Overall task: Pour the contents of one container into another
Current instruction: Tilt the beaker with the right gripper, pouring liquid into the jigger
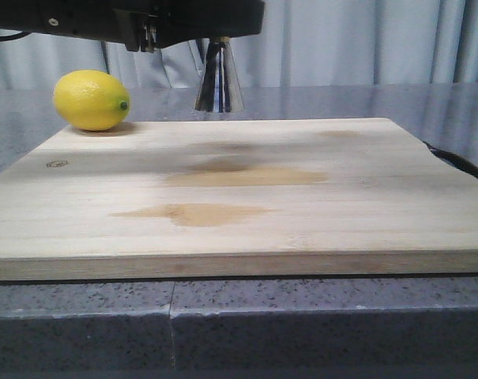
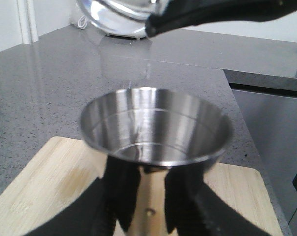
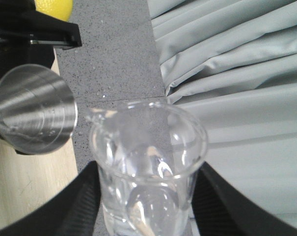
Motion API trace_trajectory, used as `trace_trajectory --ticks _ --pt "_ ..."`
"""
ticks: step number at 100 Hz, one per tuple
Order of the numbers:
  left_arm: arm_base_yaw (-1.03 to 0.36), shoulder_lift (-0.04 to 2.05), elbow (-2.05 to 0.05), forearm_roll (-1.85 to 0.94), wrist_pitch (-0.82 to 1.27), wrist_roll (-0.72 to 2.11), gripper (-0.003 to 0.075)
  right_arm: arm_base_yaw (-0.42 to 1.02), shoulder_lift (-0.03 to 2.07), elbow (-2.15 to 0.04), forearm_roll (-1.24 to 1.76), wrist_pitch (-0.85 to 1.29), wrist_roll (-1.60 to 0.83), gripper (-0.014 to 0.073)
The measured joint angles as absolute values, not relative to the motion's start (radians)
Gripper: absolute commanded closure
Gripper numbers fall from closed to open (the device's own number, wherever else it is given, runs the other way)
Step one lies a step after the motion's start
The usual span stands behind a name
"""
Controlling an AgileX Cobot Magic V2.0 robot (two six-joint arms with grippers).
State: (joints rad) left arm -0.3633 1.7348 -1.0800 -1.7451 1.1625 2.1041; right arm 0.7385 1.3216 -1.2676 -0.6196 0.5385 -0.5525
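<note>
- Gripping the steel jigger [image 2: 155, 130] by its upper cup, the left gripper [image 2: 153, 206] has its black fingers [image 2: 121, 196] closed on either side, and the open upper cup faces the wrist camera.
- Clasped between the right gripper's [image 3: 146, 206] dark fingers [image 3: 82, 201] is the glass beaker [image 3: 148, 162], its pouring lip turned toward the jigger's mouth, which sits just beside it.
- From the front, only the jigger's flared lower half [image 1: 219, 79] shows, held in the air behind the far edge of the wooden board [image 1: 239, 197], beneath a black arm [image 1: 144, 20].
- Pale brown stains mark the board's middle.
- A yellow lemon [image 1: 91, 99] rests at the board's far left corner.
- Grey speckled counter [image 1: 80, 316] lies underneath, with pale curtains [image 3: 236, 73] behind.
</note>
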Motion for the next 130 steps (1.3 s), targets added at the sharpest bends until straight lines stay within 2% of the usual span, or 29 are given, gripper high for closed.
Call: trace_trajectory --ticks 130 --pt "-0.363 1.735 -1.08 -1.745 1.162 2.104 0.05 0.775 1.322 -1.268 -0.776 0.52 -0.554 0.0313"
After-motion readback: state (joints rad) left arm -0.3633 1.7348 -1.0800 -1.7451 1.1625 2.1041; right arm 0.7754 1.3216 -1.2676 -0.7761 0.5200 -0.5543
